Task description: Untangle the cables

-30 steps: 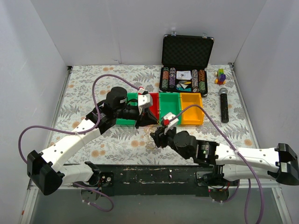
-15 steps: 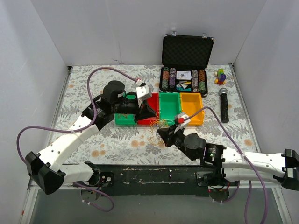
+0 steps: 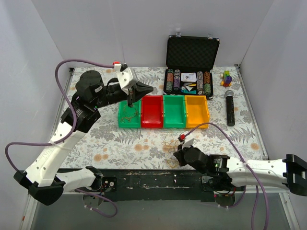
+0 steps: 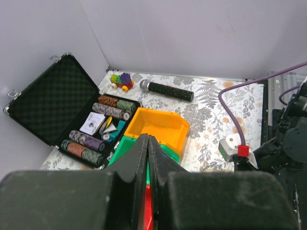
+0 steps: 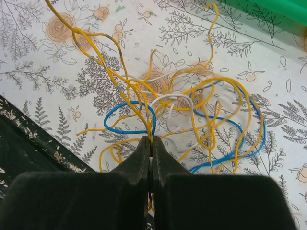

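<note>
The cables (image 5: 182, 103) are a loose tangle of thin yellow, blue and white strands on the floral tablecloth. In the top view the cables (image 3: 169, 143) lie just in front of the coloured bins. My right gripper (image 5: 151, 140) is shut on a few yellow strands at the tangle's near edge, and the right gripper (image 3: 177, 154) sits low near the table's front. My left gripper (image 3: 145, 89) is raised above the bins. The left gripper (image 4: 147, 138) has its jaws pressed together with nothing visible between them. A few thin tan strands (image 3: 127, 115) lie in the leftmost green bin.
Four bins stand in a row: green (image 3: 120, 125), red (image 3: 152, 125), green (image 3: 174, 125) and orange (image 3: 197, 125). Behind them is an open black case (image 3: 192, 52) of poker chips. A microphone (image 3: 230, 108) and toy blocks (image 3: 226, 77) lie at the right.
My right gripper has shut on the cables and pulled back toward the table's front edge. My left arm has lifted up and to the left, away from the red bin.
</note>
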Controlling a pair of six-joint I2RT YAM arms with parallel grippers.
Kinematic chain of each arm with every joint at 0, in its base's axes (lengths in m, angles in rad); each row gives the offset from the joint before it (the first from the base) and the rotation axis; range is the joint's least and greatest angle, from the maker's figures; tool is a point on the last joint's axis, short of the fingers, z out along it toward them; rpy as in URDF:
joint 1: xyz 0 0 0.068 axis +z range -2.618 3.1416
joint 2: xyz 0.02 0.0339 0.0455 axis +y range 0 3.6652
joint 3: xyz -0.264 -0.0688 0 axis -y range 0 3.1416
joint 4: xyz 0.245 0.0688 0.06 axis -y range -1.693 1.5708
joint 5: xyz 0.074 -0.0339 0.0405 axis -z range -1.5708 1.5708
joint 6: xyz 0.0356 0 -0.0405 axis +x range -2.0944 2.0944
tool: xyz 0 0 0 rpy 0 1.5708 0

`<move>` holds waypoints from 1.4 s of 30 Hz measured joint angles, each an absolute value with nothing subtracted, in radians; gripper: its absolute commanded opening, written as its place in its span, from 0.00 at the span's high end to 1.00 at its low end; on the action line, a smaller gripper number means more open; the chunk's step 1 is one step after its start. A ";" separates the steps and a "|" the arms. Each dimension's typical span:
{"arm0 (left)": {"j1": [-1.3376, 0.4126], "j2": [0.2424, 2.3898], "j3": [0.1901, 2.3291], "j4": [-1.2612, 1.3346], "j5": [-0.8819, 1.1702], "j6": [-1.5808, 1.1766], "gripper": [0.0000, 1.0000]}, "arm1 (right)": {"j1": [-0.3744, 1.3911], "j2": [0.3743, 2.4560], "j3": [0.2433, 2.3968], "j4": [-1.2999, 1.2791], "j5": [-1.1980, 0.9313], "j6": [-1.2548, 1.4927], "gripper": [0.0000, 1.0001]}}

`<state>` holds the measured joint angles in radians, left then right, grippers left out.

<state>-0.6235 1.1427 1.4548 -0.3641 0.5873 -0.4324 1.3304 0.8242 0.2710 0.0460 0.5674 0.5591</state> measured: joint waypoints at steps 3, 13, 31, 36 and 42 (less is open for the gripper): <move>-0.624 1.118 1.451 -0.348 0.594 -0.434 1.00 | 1.330 0.817 0.265 -0.001 0.561 0.569 0.89; -0.624 1.091 1.267 -0.306 0.643 -0.457 0.51 | 1.330 0.759 0.298 -0.036 0.529 0.555 0.69; -0.704 1.353 0.889 -0.262 0.888 -0.400 0.14 | 1.330 0.736 0.318 -0.051 0.523 0.551 0.74; -0.738 1.468 0.889 -0.191 0.910 -0.400 0.14 | 1.330 0.731 0.318 -0.052 0.523 0.551 0.75; -0.767 1.569 0.894 -0.128 0.905 -0.419 0.19 | 1.330 0.714 0.318 -0.051 0.519 0.546 0.75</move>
<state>-0.7666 1.5688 0.8944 -0.1284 0.9054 -0.4194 1.3300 0.7139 0.3180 -0.0513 0.5194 0.5461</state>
